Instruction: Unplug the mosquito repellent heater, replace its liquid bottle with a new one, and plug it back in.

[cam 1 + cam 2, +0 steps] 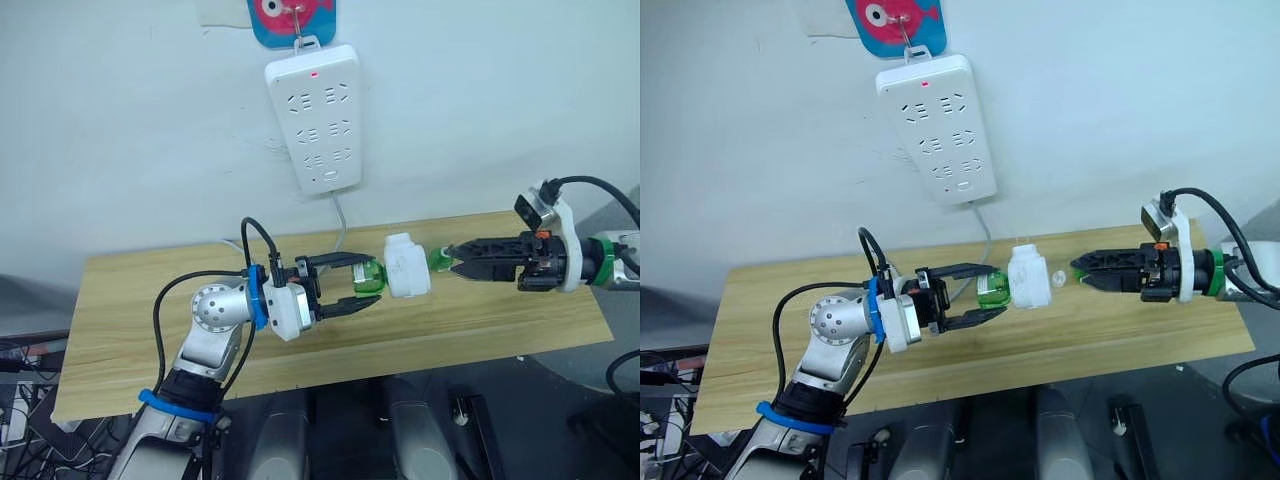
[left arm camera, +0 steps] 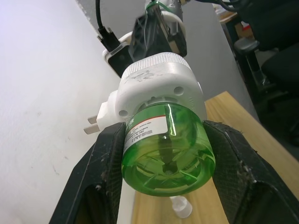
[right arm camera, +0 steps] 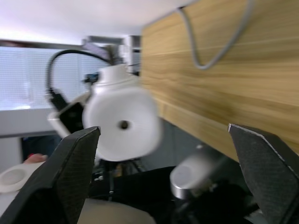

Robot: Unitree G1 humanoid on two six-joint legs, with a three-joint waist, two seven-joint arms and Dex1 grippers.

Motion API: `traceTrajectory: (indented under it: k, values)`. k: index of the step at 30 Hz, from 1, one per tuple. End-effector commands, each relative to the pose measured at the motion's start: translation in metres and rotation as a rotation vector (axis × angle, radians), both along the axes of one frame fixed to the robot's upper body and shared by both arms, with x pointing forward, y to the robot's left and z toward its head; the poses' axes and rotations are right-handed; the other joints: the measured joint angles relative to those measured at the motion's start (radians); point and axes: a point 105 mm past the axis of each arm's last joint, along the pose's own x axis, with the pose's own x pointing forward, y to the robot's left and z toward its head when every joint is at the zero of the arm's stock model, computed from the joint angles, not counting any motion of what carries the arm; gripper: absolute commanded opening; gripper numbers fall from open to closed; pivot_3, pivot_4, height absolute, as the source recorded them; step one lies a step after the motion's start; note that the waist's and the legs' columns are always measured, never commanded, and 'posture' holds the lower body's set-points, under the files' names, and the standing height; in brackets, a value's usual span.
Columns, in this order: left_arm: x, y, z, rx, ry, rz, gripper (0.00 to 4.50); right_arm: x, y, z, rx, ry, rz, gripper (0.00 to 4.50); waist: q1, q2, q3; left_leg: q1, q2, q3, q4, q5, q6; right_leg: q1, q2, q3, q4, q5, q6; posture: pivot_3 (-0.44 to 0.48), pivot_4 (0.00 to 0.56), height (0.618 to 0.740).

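Observation:
The mosquito repellent heater (image 1: 407, 266) is off the wall and held in the air above the table, its plug prongs (image 2: 91, 126) bare. A green liquid bottle (image 2: 168, 154) is fitted into its base. My left gripper (image 1: 362, 288) is shut on this bottle, one finger on each side. My right gripper (image 1: 1080, 279) points at the heater's far end from a short gap away and touches nothing. In the right wrist view its fingers (image 3: 70, 163) stand wide open, with the heater's round vent hole (image 3: 123, 124) facing them. A small white cap (image 1: 1060, 277) sits by the right fingertips.
The long white power strip (image 1: 313, 118) hangs on the wall above the table, a red light at its top, and its cable (image 1: 338, 215) drops onto the wooden table (image 1: 130, 300). Chair parts stand below the table's front edge.

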Motion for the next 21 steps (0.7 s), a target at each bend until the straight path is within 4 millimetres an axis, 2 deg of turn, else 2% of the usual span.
traceTrajectory:
  k: [1, 8, 20, 21]
  values:
    - [-0.003, -0.002, 0.007, -0.02, -0.046, -0.015, 2.22, -0.008, 0.011, 0.005, 0.008, -0.044, 0.056, 4.41, 0.001, 0.0, 0.0, 0.0, 0.0, 0.0, 0.0, 0.0, 0.0, 0.0, 0.0, 0.0, 0.0, 0.0, 0.0, -0.036, 0.297, 0.74]
    - [-0.006, -0.006, 0.008, -0.049, 0.014, -0.032, 2.22, -0.007, 0.029, -0.004, -0.018, -0.101, 0.055, 4.41, 0.002, -0.001, 0.0, 0.0, -0.001, -0.001, 0.0, 0.0, 0.0, 0.0, 0.0, 0.0, 0.0, 0.001, 0.001, -0.021, 0.313, 0.74]
    - [-0.009, -0.011, 0.006, -0.054, 0.031, -0.056, 2.22, -0.009, 0.051, 0.0, 0.019, -0.153, 0.107, 4.41, 0.002, -0.001, -0.001, 0.0, -0.001, -0.002, 0.0, 0.0, 0.0, 0.0, 0.0, 0.0, 0.0, 0.001, 0.001, -0.028, 0.318, 0.74]
    - [-0.009, -0.011, 0.006, -0.055, 0.032, -0.056, 2.22, -0.009, 0.052, -0.001, 0.021, -0.15, 0.108, 4.27, 0.002, -0.001, -0.001, 0.0, -0.001, -0.003, 0.0, 0.0, 0.0, 0.0, 0.0, 0.0, 0.0, 0.001, 0.001, -0.028, 0.318, 0.74]
